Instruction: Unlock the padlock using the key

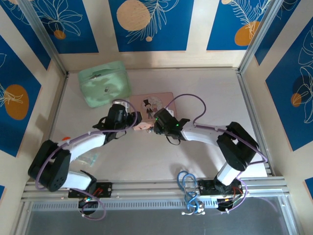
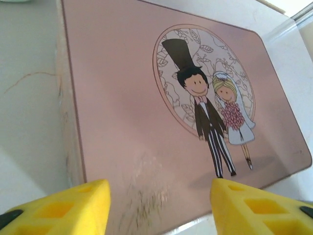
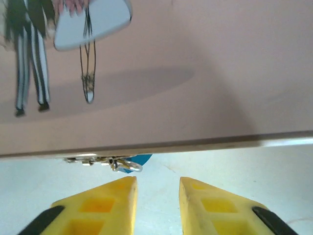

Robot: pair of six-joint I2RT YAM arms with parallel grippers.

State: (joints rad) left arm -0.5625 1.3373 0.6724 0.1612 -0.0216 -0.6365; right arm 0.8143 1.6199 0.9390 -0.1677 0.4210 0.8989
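White tabletop (image 1: 222, 88) is lying beneath me, with blue leaf-printed wall panels (image 1: 151, 24) standing around it. I am holding my left gripper (image 2: 160, 190) spread and empty over the pink tin (image 2: 122, 98). I am keeping my right gripper (image 3: 157, 182) slightly parted and empty, facing the blue padlock (image 3: 140, 159) showing just under the tin's near edge.

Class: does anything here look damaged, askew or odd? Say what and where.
The pink tin has a scuffed, scratchy patch on its lid, near the edge closest to the left gripper. It dulls an otherwise smooth finish. Nothing else stands out.
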